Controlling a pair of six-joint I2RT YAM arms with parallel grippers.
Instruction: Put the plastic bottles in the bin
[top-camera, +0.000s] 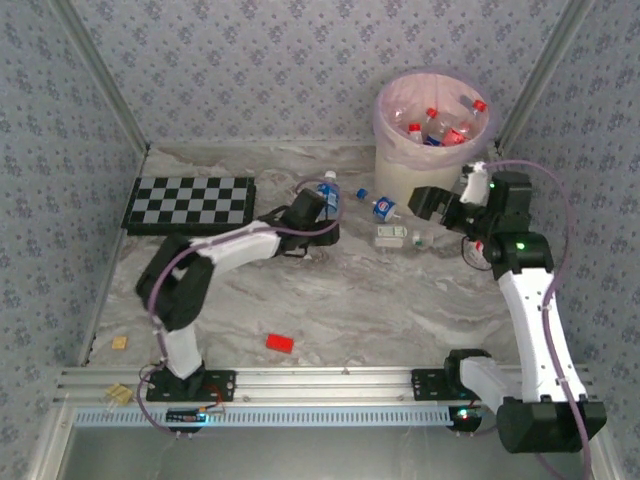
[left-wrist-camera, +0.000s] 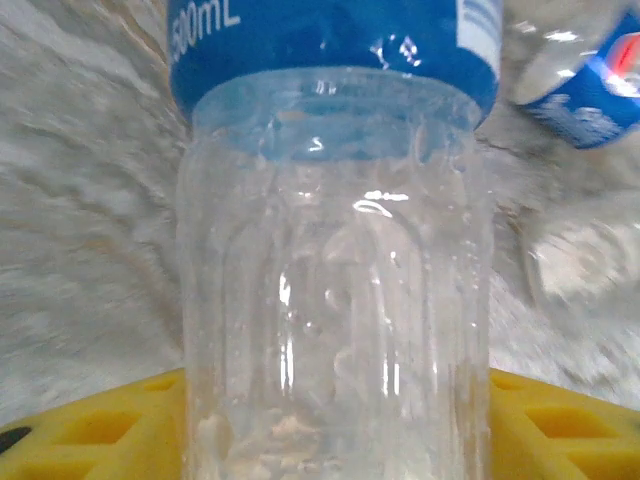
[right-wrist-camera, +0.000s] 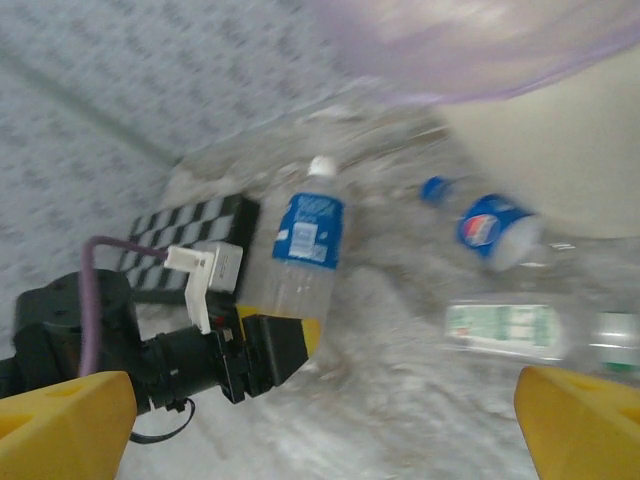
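Pick step: left hand gripped blue-label bottle at its base, half closed. Right hand hung wide open, empty, near bin. Next move needed: lift over rim.

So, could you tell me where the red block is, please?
In the top view the red block lies alone on the table, near the front rail, left of centre, right of the left arm's base.

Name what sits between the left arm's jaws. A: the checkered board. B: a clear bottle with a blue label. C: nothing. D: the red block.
B: the left wrist view shows the blue-label bottle between the two yellow jaws.
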